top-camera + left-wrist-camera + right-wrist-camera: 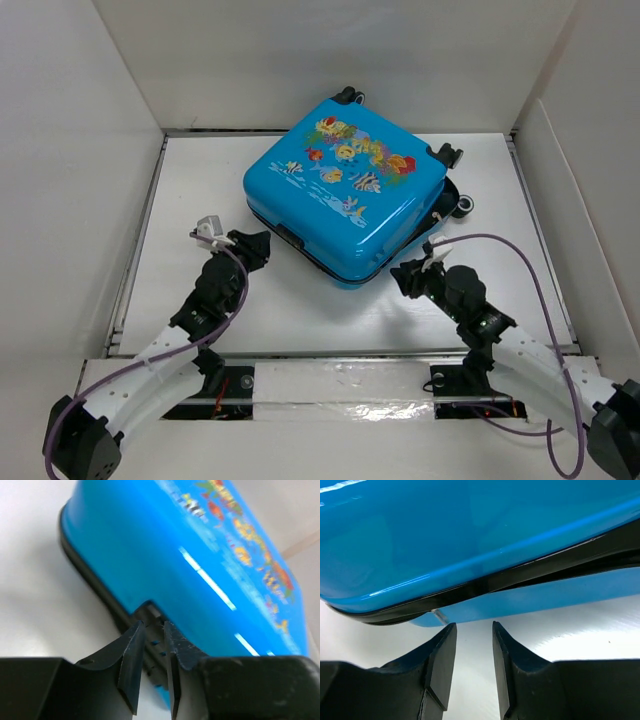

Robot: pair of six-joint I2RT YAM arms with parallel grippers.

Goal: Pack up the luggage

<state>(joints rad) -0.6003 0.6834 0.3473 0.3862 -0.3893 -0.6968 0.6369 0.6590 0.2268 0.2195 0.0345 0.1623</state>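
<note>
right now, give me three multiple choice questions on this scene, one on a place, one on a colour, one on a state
1. Where is the suitcase?
A) between the arm bases
B) on the table, just beyond the left claw and right claw
C) hanging from one claw

2. What colour is its shell?
A) red
B) bright blue
C) black

3. How is its lid?
A) down on the base
B) standing wide open
C) taken off

Answers:
1 B: the top view shows it lying on the table past both claws.
2 B: it is blue in every view, with a fish print on top.
3 A: the lid lies on the base, with only a narrow dark seam in the right wrist view.
</note>
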